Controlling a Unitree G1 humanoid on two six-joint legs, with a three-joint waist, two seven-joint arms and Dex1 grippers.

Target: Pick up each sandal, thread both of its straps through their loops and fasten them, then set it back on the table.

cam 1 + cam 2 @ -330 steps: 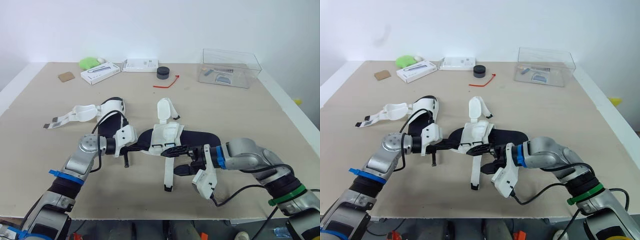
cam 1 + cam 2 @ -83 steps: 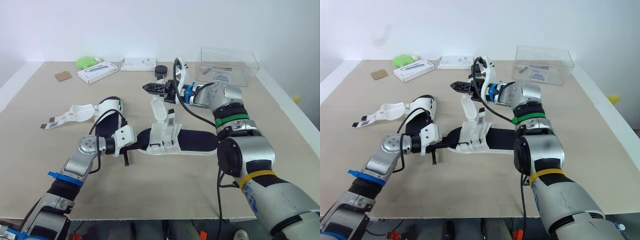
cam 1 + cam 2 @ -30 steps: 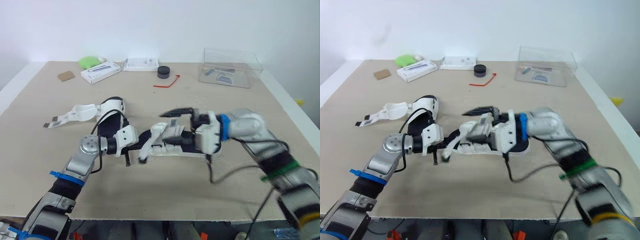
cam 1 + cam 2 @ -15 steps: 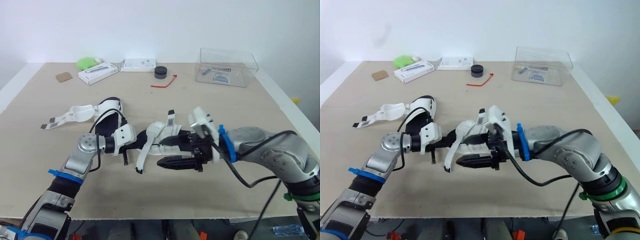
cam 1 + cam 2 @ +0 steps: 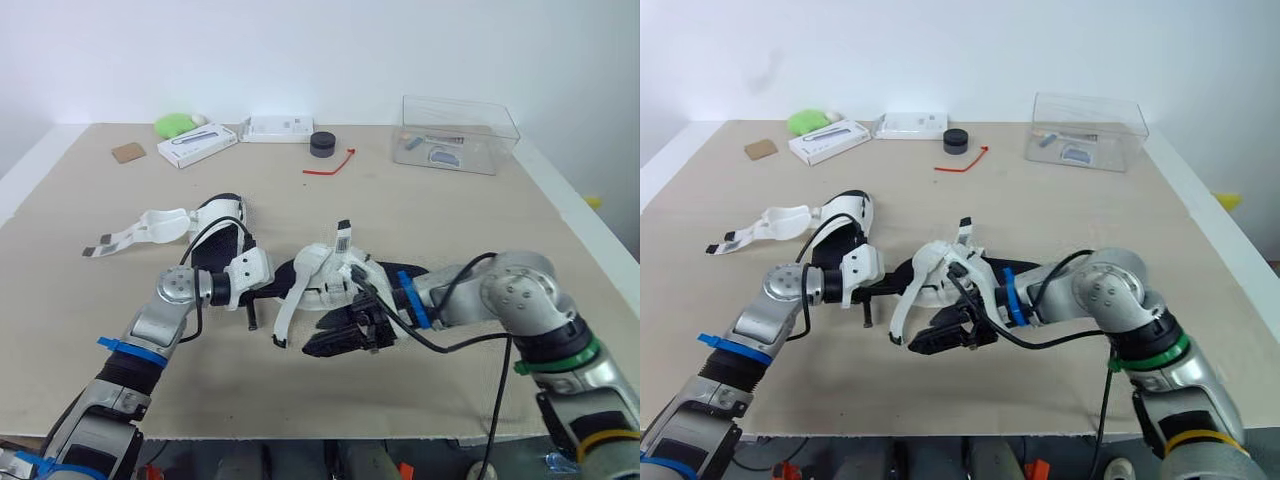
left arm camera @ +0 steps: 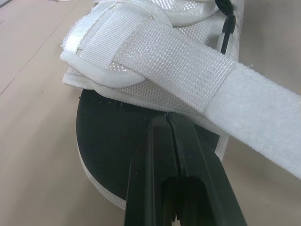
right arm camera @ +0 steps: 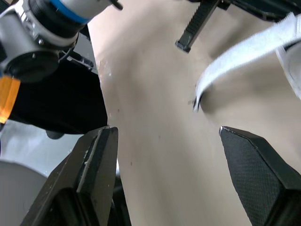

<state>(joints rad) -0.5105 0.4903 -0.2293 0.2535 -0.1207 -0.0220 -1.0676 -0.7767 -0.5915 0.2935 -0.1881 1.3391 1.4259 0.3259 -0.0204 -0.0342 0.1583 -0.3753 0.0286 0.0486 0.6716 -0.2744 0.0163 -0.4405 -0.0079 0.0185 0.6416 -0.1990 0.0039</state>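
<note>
Left gripper (image 5: 262,292) jaws together at sandal (image 5: 322,263) toe. Right gripper (image 5: 338,335) jaws apart beside loose strap (image 5: 288,305). Pinch near strap tip, feed straight through loop.

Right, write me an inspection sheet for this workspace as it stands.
Surface: beige table, matte.
Job's things: near sandal, one strap hanging loose; far sandal unfastened.
Clutter: clear box, black puck, red tie, white boxes, all near the far edge.
Grippers: left gripper fingers together over near sandal's insole; right gripper open, low before it.
Cables: black cable off left wrist.
Surroundings: white wall.
</note>
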